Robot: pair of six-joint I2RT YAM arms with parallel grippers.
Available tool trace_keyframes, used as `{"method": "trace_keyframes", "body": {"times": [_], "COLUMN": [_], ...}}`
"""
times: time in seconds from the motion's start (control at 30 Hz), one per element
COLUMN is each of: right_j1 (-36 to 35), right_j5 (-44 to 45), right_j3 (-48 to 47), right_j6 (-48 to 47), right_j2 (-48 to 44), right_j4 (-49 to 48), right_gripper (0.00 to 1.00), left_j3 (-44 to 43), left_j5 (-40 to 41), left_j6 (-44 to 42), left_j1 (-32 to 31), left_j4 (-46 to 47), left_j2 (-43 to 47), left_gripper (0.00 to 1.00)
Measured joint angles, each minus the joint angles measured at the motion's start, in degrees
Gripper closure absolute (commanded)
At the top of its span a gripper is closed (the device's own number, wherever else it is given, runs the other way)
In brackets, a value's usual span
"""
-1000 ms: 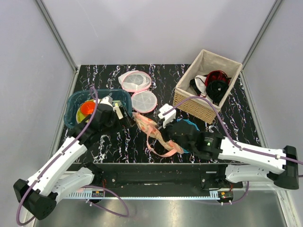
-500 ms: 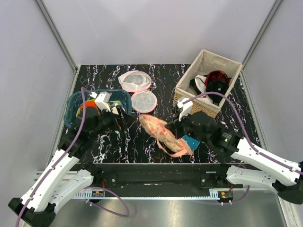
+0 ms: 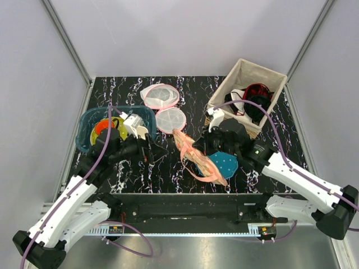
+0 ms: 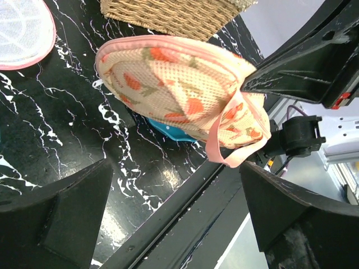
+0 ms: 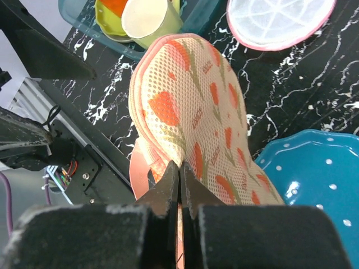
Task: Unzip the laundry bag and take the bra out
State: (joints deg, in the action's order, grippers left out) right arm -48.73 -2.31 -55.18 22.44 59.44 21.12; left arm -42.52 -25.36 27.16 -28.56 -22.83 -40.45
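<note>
Right wrist view gives us the laundry bag point(image 5: 190, 106) close up: one soft oval pouch of peach honeycomb mesh, printed with orange tulips and edged in pink trim. Our right hand point(image 5: 179, 168) is pinched shut on its edge. Our left hand point(image 4: 175, 165) stands wide apart beside it, holding nothing. The bag partly hides one blue dotted plate point(image 3: 223, 163) on the marbled black surface point(image 3: 162, 171). Two round white mesh pouches point(image 3: 160, 95) lie near one woven basket point(image 3: 224, 122).

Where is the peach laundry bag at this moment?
In the top view the laundry bag is at the middle of the table, pinched by the right pincer and held in the air partly over the blue polka-dot plate.
</note>
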Motion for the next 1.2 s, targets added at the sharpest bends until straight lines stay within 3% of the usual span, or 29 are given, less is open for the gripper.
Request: {"method": "trace_keyframes", "body": {"times": [0.23, 0.4, 0.7, 1.07, 1.2], "right_j1": [0.02, 0.02, 0.04, 0.02, 0.02], "right_j5": [-3.26, -3.50, -4.59, -1.20, -1.25], "right_j3": [-2.56, -2.56, -2.56, -2.56, -2.58], "right_j6": [0.39, 0.63, 0.44, -2.23, -2.97], "right_j2": [4.42, 4.46, 5.33, 5.44, 6.38], "right_j4": [-0.26, -0.28, -0.13, 2.12, 2.14], "right_gripper": [1.00, 1.00, 1.00, 1.00, 1.00], "left_j3": [-0.42, -0.90, -14.16, -16.22, -15.37], "left_j5": [4.11, 5.84, -2.08, -12.76, -15.08], "left_j6": [5.73, 13.77, 23.78, 25.90, 27.85], "left_j1": [0.52, 4.68, 9.40, 8.20, 6.27], "left_j4": [-0.44, 0.72, 0.42, -2.14, 1.01], "left_j2": [-1.92, -1.73, -21.97, -35.52, -38.99], "left_gripper": [0.01, 0.01, 0.01, 0.01, 0.01]}}
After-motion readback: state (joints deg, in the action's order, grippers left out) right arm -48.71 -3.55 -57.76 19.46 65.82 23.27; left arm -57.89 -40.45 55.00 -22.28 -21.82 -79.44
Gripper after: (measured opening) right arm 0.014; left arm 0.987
